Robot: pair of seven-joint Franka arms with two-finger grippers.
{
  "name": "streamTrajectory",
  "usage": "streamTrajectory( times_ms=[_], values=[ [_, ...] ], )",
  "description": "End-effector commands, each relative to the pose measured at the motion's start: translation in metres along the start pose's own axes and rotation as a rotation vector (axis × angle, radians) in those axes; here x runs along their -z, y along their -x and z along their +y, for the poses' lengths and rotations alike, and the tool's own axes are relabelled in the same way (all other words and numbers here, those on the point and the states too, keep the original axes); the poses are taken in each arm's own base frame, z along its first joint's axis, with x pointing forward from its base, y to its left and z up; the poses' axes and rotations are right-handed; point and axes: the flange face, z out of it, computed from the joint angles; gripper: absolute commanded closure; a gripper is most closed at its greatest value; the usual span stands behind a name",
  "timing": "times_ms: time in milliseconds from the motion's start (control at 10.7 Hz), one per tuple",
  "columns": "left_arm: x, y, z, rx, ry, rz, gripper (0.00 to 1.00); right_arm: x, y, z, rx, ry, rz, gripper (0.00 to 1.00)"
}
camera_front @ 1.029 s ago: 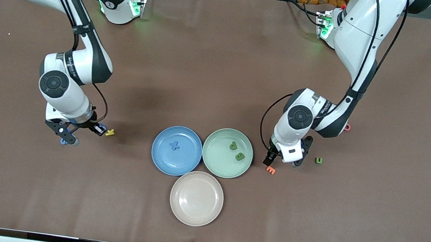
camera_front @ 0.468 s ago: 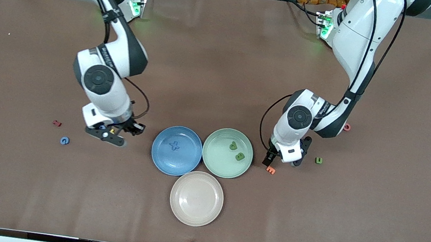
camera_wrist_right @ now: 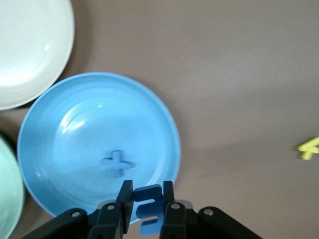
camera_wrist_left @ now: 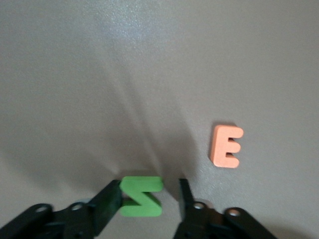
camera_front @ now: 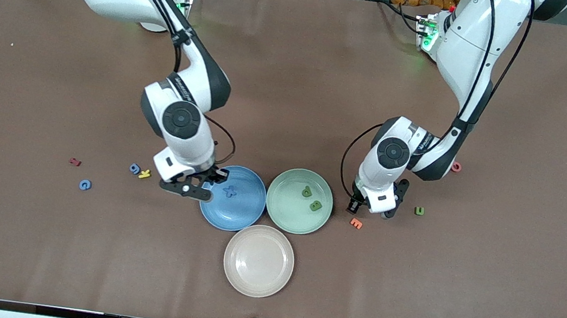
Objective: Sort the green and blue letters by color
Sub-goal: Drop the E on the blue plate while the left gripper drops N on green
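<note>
My right gripper (camera_front: 203, 184) hangs over the rim of the blue plate (camera_front: 243, 214), shut on a blue letter (camera_wrist_right: 152, 206). A blue X (camera_front: 229, 191) lies in that plate. My left gripper (camera_front: 371, 208) is down at the table beside the green plate (camera_front: 283, 203). A green letter (camera_wrist_left: 141, 195) lies between its jaws: one finger touches it and a gap shows at the other. Two green letters (camera_front: 307, 191) lie in the green plate. A green u (camera_front: 419, 211) and two blue letters (camera_front: 135, 168) (camera_front: 85, 185) lie loose on the table.
An orange E (camera_wrist_left: 226, 146) lies close to my left gripper. A yellow letter (camera_front: 144, 174) and a red one (camera_front: 75, 161) lie toward the right arm's end. A white plate (camera_front: 256, 281) sits nearer the camera than the other two. A red letter (camera_front: 456, 167) lies by the left arm.
My right arm has carried the blue letter from the right arm's end of the table to the blue plate's rim. My left gripper's jaws have narrowed around the green letter.
</note>
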Motion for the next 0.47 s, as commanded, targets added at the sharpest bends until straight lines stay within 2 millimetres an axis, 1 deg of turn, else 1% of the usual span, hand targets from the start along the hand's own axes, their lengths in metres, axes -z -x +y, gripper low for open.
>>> streamTrajectory(
  times_ms=[0,94,187,281,374],
  values=[
    [-0.004,0.005,-0.005,0.009,-0.001,0.005,1.0,-0.027,-0.006,-0.024,0.032,0.025,0.015,1.0],
    [-0.003,0.004,-0.004,0.011,0.002,0.005,1.0,-0.033,-0.01,-0.026,0.028,0.02,0.014,1.0],
    [0.0,0.002,-0.002,0.011,0.008,0.005,1.0,-0.038,-0.012,-0.034,0.034,0.013,0.018,1.0],
    [0.007,-0.002,0.002,0.014,0.02,0.006,1.0,-0.041,-0.015,-0.037,0.031,0.007,0.022,1.0],
    [0.019,-0.006,0.006,0.013,0.038,0.006,1.0,-0.046,-0.016,-0.039,0.03,-0.001,0.025,0.8]
  ],
)
